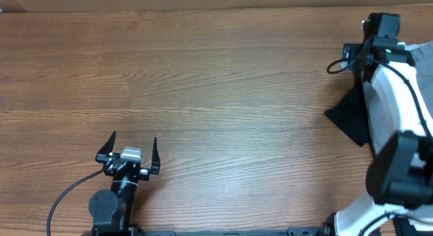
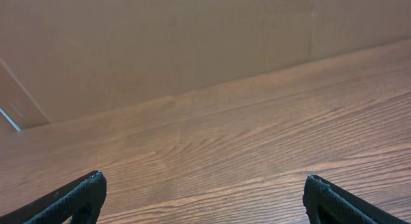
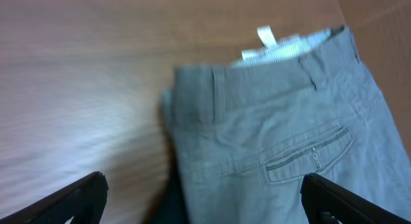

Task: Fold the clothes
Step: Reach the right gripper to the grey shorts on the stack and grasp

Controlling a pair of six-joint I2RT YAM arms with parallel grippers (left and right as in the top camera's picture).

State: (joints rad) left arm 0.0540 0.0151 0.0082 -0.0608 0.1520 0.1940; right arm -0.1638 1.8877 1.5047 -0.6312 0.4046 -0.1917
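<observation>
Fold not begun | grey shorts (image 3: 276, 121) flat at right edge of table (image 1: 216, 80), black garment (image 1: 352, 118) beside them | right gripper (image 3: 204, 185) above table's right edge, wide open, empty, probably lining up a grasp | left gripper (image 1: 134, 145) at table's near edge, wide open, empty, idle.

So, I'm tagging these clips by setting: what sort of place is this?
Probably a robot lab workbench: a wood-grain table, a brown cardboard backdrop, and medium-grey cotton shorts laid out for folding.

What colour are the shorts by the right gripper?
The shorts are medium grey, clearest in the right wrist view.
</observation>
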